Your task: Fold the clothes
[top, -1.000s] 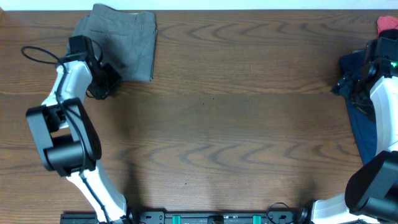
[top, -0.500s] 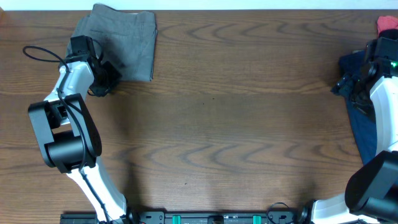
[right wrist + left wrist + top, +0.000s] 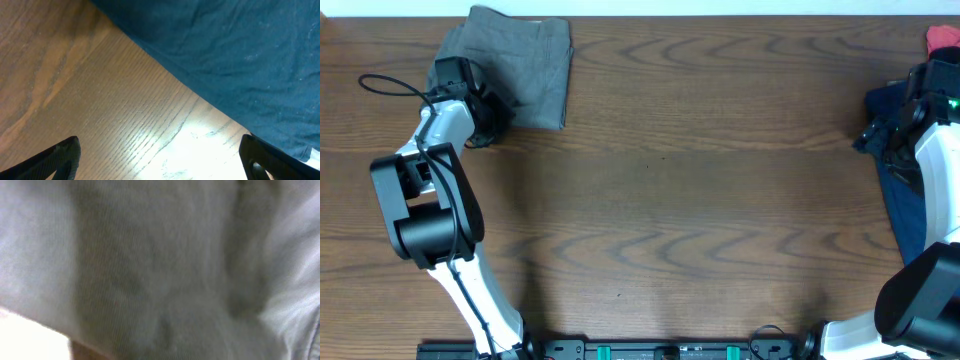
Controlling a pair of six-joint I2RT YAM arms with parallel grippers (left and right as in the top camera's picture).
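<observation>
Leftward, the left claw [image 3: 486, 112] is creeping up the table [image 3: 700, 200] from its spot a second ago and is now pressing in at the lower left edge of the gray cloth [image 3: 525, 60]. That cloth is lying folded at the far left corner. The left wrist view is showing nothing but blurred gray fabric right up against the lens, with no fingers in sight, so I cannot tell whether this claw is apart or together.

On the other side the right claw [image 3: 160, 162] is keeping its place at the right edge, hanging with its fingers spread wide over bare wood, just beside the blue cloth [image 3: 900, 200], which is lying loose and unfolded. Something red [image 3: 942, 38] is showing at the far right corner.

By my reading, the gray piece is getting its finishing touch and the blue one is waiting its turn. Next, the right claw is probably needing to close on a blue edge and drag it to open table.
</observation>
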